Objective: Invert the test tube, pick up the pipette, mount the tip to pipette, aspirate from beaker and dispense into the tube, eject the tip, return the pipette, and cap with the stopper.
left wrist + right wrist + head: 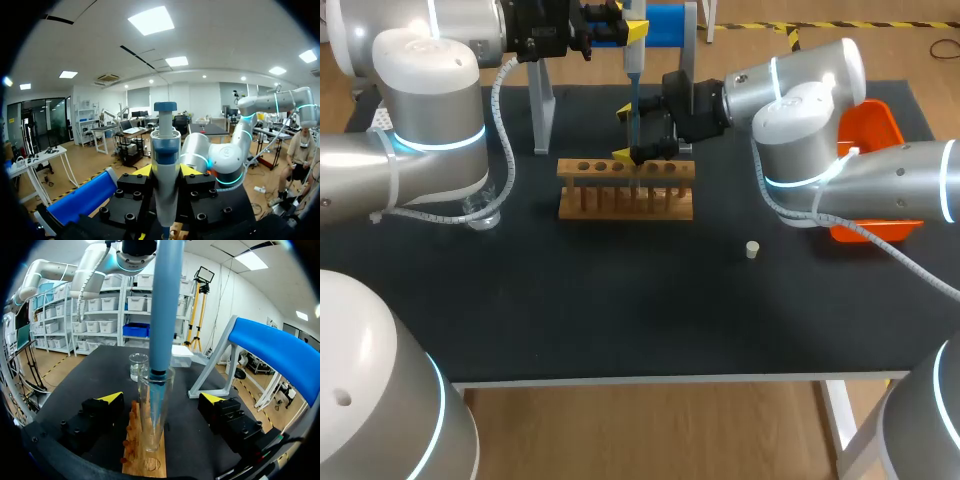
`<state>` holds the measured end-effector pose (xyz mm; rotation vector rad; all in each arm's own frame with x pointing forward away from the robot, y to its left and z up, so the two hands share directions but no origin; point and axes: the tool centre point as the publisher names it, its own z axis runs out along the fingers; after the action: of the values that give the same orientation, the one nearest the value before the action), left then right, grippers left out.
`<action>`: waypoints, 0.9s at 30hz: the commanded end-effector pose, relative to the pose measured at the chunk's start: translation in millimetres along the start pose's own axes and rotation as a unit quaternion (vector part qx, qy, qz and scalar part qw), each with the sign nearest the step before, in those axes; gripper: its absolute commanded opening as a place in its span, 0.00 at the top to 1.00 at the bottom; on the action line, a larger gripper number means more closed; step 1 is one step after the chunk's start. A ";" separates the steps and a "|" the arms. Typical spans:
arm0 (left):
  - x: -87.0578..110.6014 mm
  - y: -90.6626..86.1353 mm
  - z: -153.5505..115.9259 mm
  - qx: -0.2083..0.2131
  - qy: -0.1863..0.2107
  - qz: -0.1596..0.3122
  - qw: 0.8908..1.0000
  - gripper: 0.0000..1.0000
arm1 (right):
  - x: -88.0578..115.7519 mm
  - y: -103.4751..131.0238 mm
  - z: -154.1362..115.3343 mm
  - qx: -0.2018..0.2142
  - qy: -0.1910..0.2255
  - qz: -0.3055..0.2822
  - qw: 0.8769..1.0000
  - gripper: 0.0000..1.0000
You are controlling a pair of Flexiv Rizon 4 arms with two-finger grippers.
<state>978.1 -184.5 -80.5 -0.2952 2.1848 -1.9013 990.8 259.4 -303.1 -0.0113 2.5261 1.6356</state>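
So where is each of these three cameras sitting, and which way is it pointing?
Head view: fixed above and behind the robot, looking down on the table; left arm and right arm enter from the sides.
Left wrist view: on the left wrist, looking along the left claw, shut on the pipette.
Right wrist view: on the right wrist, looking along the open right claw, at the test tube in the rack.
Shared: all three show the pipette.
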 end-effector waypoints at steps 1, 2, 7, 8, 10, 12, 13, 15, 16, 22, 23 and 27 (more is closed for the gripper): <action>0.3 -0.5 0.2 0.000 -0.001 0.000 1.000 1.00 | 1.0 0.1 -0.1 0.004 0.000 0.000 1.000 0.00; 0.3 -0.5 0.2 0.000 -0.001 0.000 1.000 1.00 | 1.1 0.1 0.2 0.004 0.000 0.000 1.000 0.00; 0.3 -0.5 0.2 0.000 -0.001 0.000 1.000 1.00 | 1.5 0.5 2.4 0.011 -0.001 -0.006 1.000 0.00; 0.3 -0.5 0.2 0.000 -0.001 0.000 1.000 1.00 | 1.5 0.5 2.7 0.011 -0.001 -0.006 1.000 0.00; 0.3 -0.5 0.2 0.000 -0.001 0.000 1.000 1.00 | 1.3 0.5 2.9 0.012 -0.002 -0.006 1.000 0.00; 0.3 -0.5 0.2 0.000 -0.001 0.000 1.000 1.00 | 1.1 0.2 3.3 0.013 -0.002 -0.005 1.000 0.00; 0.3 -0.5 0.2 0.000 -0.001 0.000 1.000 1.00 | 1.1 0.2 3.3 0.014 -0.002 -0.005 1.000 0.00; 0.3 -0.5 0.2 0.000 -0.001 0.000 1.000 1.00 | 1.2 0.1 3.4 0.014 0.000 -0.004 1.000 0.00; 0.3 -0.5 0.2 0.000 -0.001 0.000 1.000 1.00 | 1.2 0.1 3.5 0.014 0.000 -0.003 1.000 0.00; 0.3 -0.5 0.2 0.000 -0.001 0.000 1.000 1.00 | 1.2 0.1 3.5 0.014 0.000 -0.003 1.000 0.00; 0.3 -0.5 0.2 0.000 -0.001 0.000 1.000 1.00 | 1.2 0.1 3.5 0.014 0.000 -0.003 1.000 0.00; 0.3 -0.5 0.2 0.000 -0.001 0.000 1.000 1.00 | 1.2 0.1 3.5 0.014 0.000 -0.003 1.000 0.00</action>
<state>978.1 -184.5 -80.5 -0.2952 2.1848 -1.9013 989.4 262.8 -305.2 -0.0157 2.5400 1.6022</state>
